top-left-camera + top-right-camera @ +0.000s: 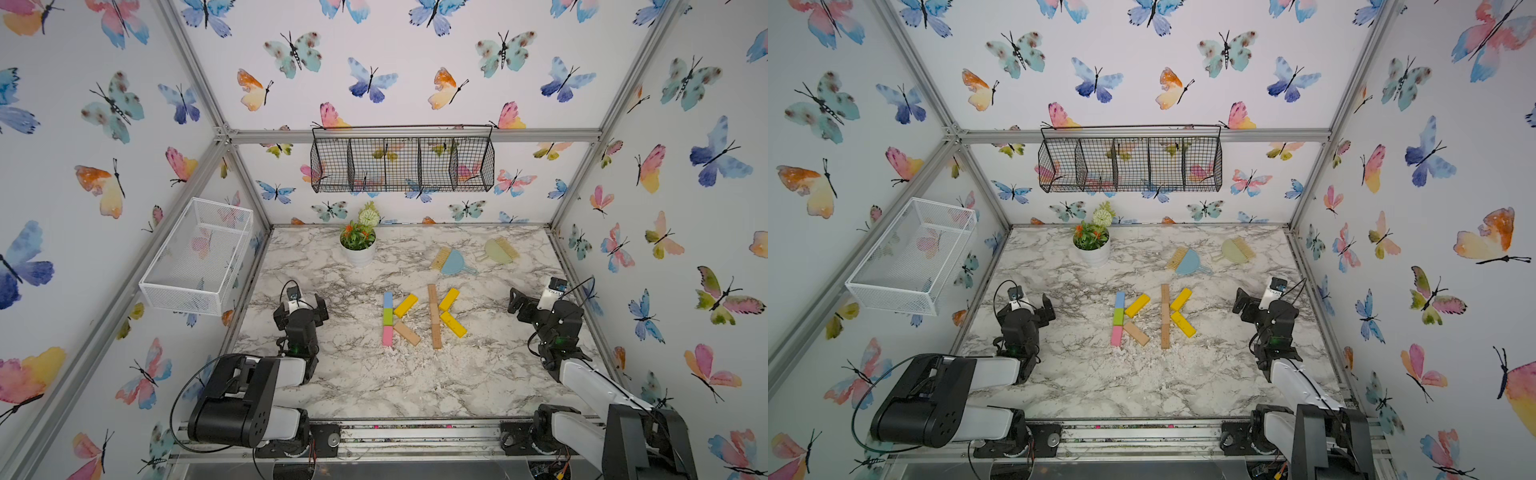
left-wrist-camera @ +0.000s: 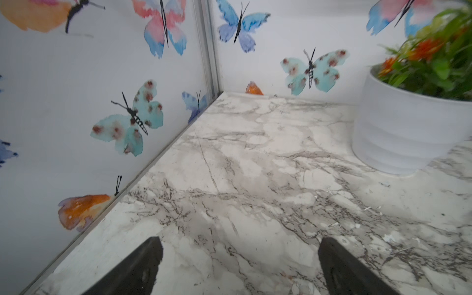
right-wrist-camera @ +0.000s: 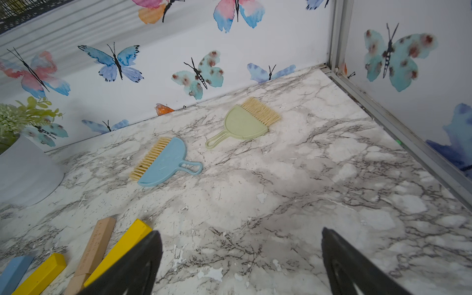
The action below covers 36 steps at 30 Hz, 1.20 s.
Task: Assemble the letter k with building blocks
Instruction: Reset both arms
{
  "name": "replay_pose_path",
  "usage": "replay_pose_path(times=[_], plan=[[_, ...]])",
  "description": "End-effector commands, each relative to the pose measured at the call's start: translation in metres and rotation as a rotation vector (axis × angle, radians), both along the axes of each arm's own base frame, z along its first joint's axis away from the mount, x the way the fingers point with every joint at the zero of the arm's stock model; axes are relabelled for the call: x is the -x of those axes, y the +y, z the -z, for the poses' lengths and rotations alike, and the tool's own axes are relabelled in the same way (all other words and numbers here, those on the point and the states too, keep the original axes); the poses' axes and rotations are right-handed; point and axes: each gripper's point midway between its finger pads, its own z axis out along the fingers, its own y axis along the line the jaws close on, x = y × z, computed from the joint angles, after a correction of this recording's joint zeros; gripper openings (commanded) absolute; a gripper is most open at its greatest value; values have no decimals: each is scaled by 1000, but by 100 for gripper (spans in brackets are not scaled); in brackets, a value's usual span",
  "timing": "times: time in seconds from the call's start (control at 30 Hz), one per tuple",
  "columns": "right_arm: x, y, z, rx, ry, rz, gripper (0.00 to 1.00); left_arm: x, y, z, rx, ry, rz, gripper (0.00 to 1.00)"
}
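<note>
The building blocks [image 1: 434, 316] lie flat in two finished-looking K shapes between the arms, with the stems running roughly the way the jaws point. From the right gripper [image 3: 241, 242], the nearest yellow bar [image 3: 120, 250] sits near its inner jaw, beside it and slightly behind the tips. From the left gripper [image 2: 240, 255], the coloured K [image 1: 1118, 316] lies well off to its inner side, outside that wrist's view. Both pairs of jaws stand wide apart and empty, the arms folded low at the sides of the table [image 1: 374, 382]. No grasp seems left to make.
</note>
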Motion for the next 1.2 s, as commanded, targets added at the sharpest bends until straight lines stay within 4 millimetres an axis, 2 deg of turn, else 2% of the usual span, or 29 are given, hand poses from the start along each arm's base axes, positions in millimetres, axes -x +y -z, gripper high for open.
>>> replay_pose_path(times=[0.0,0.07,0.13,0.37,0.53,0.73,0.8,0.87,0.97,1.03,1.1,1.17], plan=[[-1,-4,-19,30,-79,14,98,-4,-11,-22,-16,-113,76,98],[4,-13,-22,53,-89,65,98,-10,-11,-16,8,-43,77,98],[8,-21,-26,66,-112,108,98,-8,-11,-20,-4,-84,73,99],[25,-46,-30,136,-178,251,98,-9,-11,-16,2,-52,73,98],[31,-48,-27,163,-234,265,98,-9,-10,-16,0,-53,70,98],[10,-20,-15,172,-265,89,98,-9,-10,-16,1,-53,70,98],[-3,-19,0,171,-217,76,98,-9,-10,-17,0,-55,70,98],[-7,-18,16,168,-185,69,99,-9,-10,-17,0,-54,69,98],[-11,1,13,182,-266,-38,99,-9,-10,-17,0,-54,71,98],[-24,8,31,202,-134,-97,98,-9,-10,-17,1,-56,69,98],[-40,17,34,230,-122,-120,99,-9,-10,-16,0,-52,70,98],[-37,26,38,274,-102,-126,99,-9,-10,-16,1,-53,70,98]])
